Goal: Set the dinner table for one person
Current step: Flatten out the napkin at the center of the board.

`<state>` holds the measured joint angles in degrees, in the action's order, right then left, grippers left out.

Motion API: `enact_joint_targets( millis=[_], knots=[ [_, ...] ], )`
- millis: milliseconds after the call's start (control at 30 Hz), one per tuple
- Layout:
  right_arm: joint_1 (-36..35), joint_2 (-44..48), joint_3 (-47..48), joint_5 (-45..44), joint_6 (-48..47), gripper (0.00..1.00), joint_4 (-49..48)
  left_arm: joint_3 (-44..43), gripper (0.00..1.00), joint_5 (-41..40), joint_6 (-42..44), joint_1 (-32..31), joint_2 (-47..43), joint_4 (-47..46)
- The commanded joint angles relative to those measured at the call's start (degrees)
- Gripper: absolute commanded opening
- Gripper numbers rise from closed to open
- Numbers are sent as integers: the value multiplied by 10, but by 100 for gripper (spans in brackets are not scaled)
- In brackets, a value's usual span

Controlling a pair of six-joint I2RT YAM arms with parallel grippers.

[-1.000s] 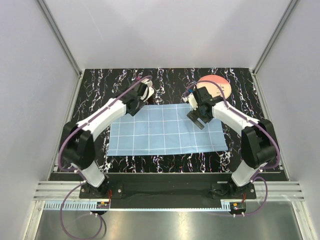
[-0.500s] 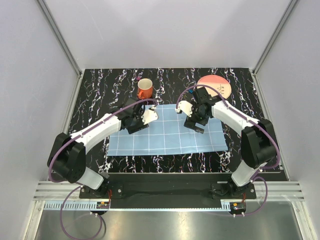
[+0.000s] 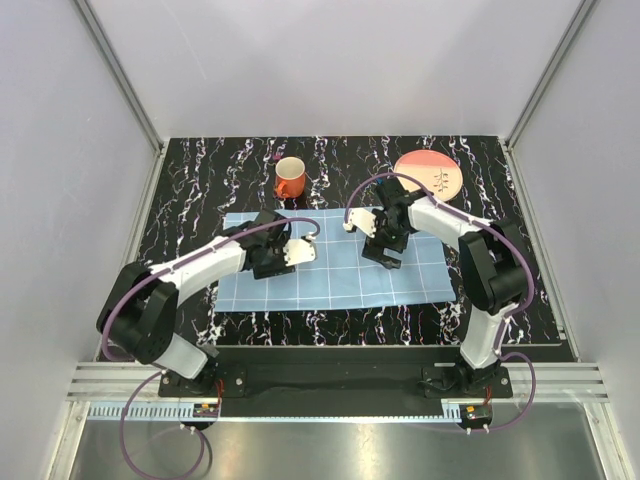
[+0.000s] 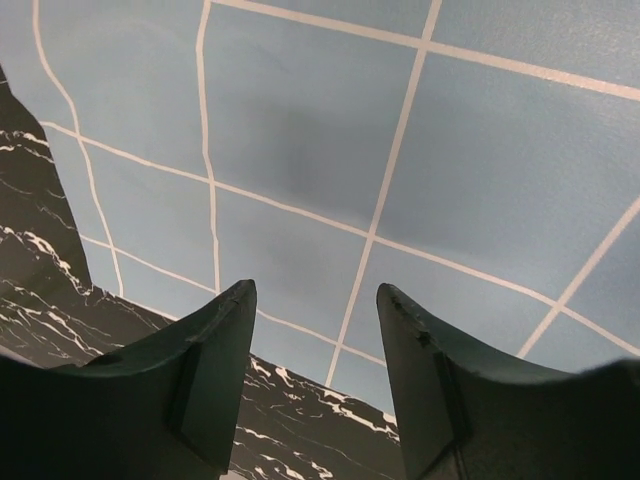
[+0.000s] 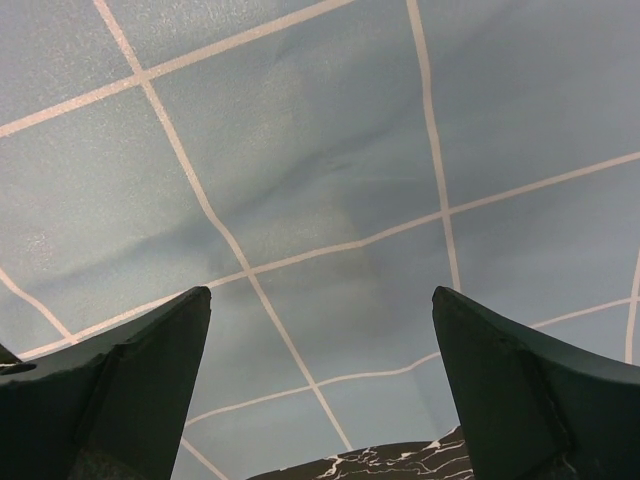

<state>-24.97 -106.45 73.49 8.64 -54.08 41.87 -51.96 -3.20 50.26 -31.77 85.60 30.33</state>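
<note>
The dinner table (image 3: 200,170) is a black slab with white marble streaks. A light-blue checked mat (image 3: 330,285) lies flat at its middle. An orange mug (image 3: 290,178) stands upright behind the mat's far left corner, and a pink plate (image 3: 428,172) lies at the back right. My left gripper (image 3: 272,262) hovers over the mat's left half, open and empty (image 4: 315,290). My right gripper (image 3: 384,255) hangs over the mat's right half, open wide with nothing between its fingers (image 5: 320,292).
Grey walls and aluminium rails enclose the table on three sides. Bare tabletop shows round the mat (image 4: 300,150) in the left wrist view (image 4: 60,290) and below the mat (image 5: 300,150) in the right wrist view (image 5: 380,465).
My left gripper has drawn back from the mug, which now stands free, and come toward me over the mat. My right gripper has moved left from beside the plate.
</note>
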Motion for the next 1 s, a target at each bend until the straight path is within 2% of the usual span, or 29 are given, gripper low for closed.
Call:
enact_joint_targets(
  millis=[0, 100, 133, 433, 967],
  knots=[
    [-2, -5, 19, 5, -2, 100, -19, -13, 58, 0, 16, 0, 18, -33],
    [1, -10, 16, 3, 6, 100, -25, -21, 59, -2, 26, 0, 40, -28],
    [2, -14, 16, 4, 9, 100, -25, -28, 98, -4, 33, 0, 48, -26],
    [11, -17, -3, 4, 44, 100, -30, -67, 99, -4, 52, 0, 115, -4],
    [44, 41, -104, 1, 79, 100, -40, -122, 99, 20, 53, -7, 149, 10]
  ],
)
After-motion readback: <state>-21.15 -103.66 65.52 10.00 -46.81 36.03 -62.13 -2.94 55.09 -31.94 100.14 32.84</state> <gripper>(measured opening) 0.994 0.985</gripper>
